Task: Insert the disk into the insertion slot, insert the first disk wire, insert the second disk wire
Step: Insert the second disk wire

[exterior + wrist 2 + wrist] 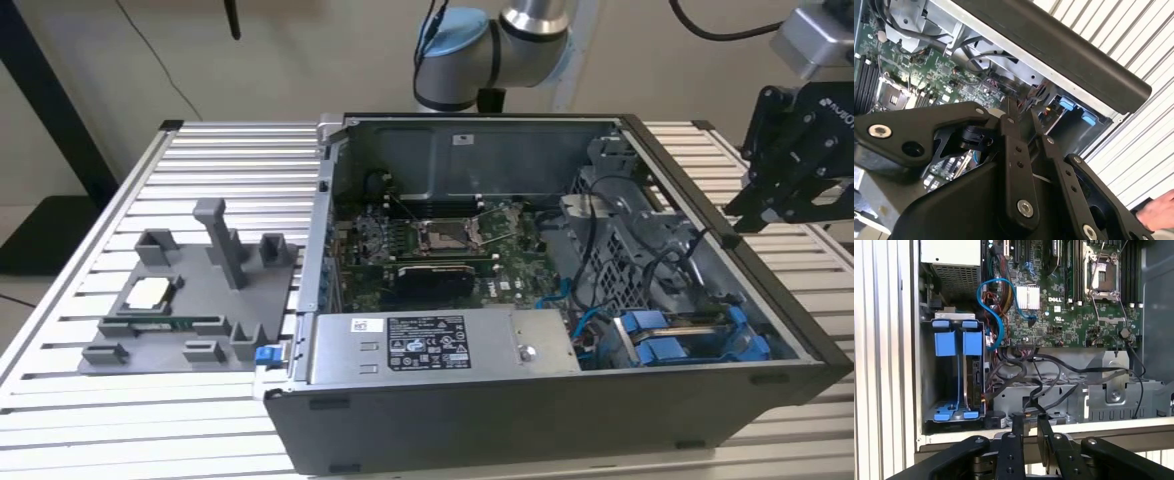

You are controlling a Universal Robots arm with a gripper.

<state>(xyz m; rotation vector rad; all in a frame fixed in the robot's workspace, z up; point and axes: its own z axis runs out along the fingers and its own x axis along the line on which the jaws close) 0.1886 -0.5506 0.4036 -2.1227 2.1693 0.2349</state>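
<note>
My black gripper [738, 225] hangs over the right wall of the open computer case [534, 440] in the exterior view, above and behind the insertion slot [681, 338]. Its fingers stand close together with nothing seen between them in both wrist views [1030, 422] [1024, 119]. The insertion slot [958, 375] is a grey bay with blue tabs and rails in the case's near right corner; its blue tabs [1066, 105] also show past the fingers. A dark flat part stands edge-on in one side of the bay; I cannot tell whether it is the disk. A blue wire [990, 307] loops beside the bay.
A silver labelled power-supply box [427, 345] fills the case's front left, with the green motherboard [427, 240] behind it. Black cables [1054, 375] cross a metal bracket near the gripper. A grey fixture [187, 300] with small parts lies on the slatted table. A person's hand [1156, 212] is at the table.
</note>
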